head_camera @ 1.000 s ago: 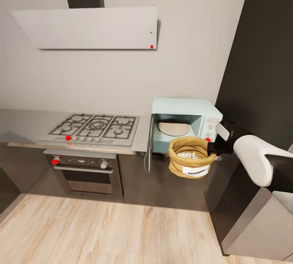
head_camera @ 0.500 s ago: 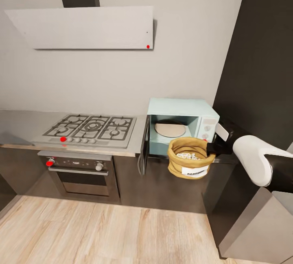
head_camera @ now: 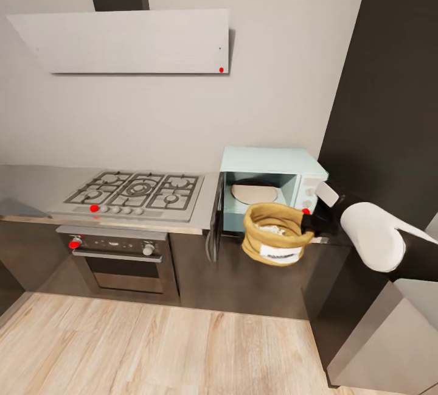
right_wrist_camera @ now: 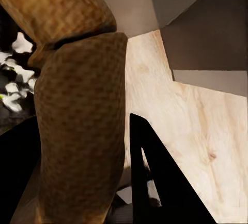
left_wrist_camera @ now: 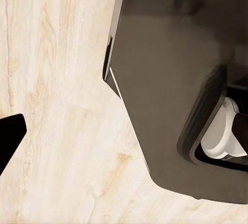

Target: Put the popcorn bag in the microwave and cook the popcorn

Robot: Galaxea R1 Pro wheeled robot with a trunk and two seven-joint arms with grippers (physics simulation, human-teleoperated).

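Since half a second ago, the popcorn bag is tilting and shifting toward the microwave opening. Right fingers are clamping its rolled rim, the bag hanging just beyond them, popcorn inside.

Microwave cavity open; door swung left.

popcorn bag | shifted left twd microwave opening, tilted
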